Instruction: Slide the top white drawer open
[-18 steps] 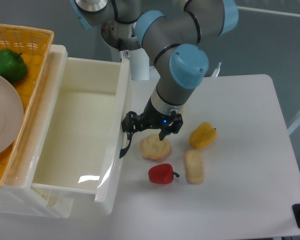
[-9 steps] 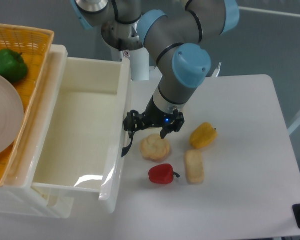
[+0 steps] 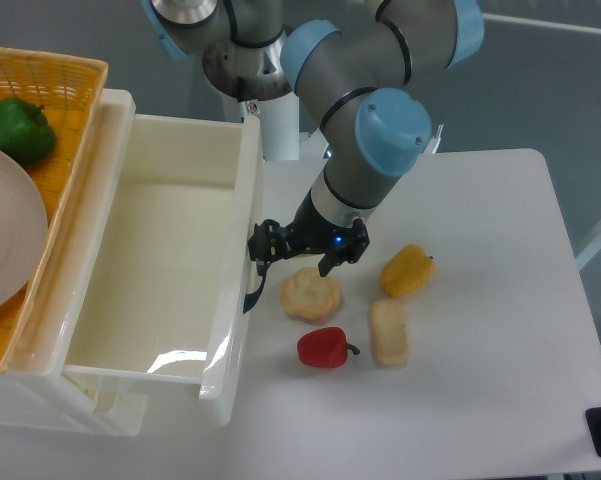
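At the curved black handle (image 3: 251, 285) of the pulled-out top white drawer (image 3: 170, 270) with gripper (image 3: 260, 252) open, beside a pale bun (image 3: 311, 293) on the table (image 3: 480, 330).

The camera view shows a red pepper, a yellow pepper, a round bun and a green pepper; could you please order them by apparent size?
1. Green pepper, though partly hidden by the plate.
2. Round bun.
3. Yellow pepper and red pepper look about alike, so I would not rank them.
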Available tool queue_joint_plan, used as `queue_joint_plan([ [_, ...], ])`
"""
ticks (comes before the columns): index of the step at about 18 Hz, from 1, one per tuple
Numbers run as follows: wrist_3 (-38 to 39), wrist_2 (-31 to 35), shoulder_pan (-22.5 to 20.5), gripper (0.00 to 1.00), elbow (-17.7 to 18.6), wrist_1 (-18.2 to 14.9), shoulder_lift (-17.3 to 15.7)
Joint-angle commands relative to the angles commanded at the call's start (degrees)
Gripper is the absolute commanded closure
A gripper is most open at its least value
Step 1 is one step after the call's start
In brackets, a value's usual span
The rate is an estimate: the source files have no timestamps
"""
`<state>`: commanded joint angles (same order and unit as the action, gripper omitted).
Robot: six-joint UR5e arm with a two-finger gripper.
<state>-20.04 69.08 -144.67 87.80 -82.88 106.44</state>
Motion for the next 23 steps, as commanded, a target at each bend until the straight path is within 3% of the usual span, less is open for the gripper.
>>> queue_joint_plan([
  [7,0.26,1.40,-0.44,0.00,0.00,-2.99,-0.53],
  [15,0.00,2.28,-2.11,0.00,-0.70,-2.38,-0.62],
  [18,-0.09,7.62,-2.64,0.00,-1.84,1.12,-0.53],
  [20,-1.13,12.89,-2.38,0.00,-1.93,6.65,-0.27],
  [23,-9.46,17.40,-2.38,0.00,-1.41,8.17,0.17],
])
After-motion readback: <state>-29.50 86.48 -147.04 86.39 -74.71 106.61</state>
